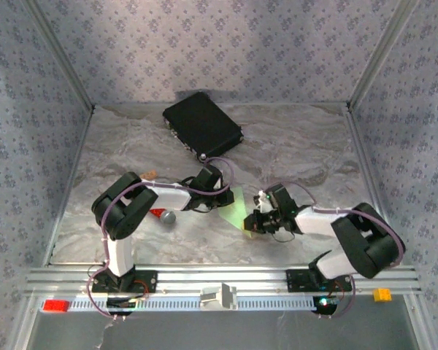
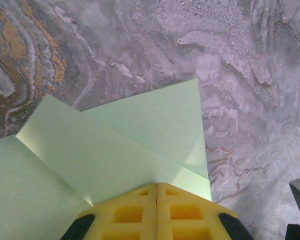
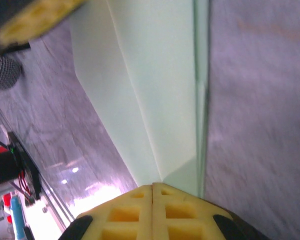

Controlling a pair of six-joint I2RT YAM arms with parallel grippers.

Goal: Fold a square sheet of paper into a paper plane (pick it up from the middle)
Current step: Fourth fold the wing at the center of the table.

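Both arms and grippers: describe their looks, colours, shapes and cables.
The left arm and right arm have bulky black joints, white links and thin purplish cables. The left gripper and right gripper carry yellow blocky fingers with square recesses.

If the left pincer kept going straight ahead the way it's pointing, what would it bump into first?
The green paper. The left pincer looks shut right on its edge, so the folded sheet is straight ahead; past it comes the marbled table, though how soon is hard to judge.
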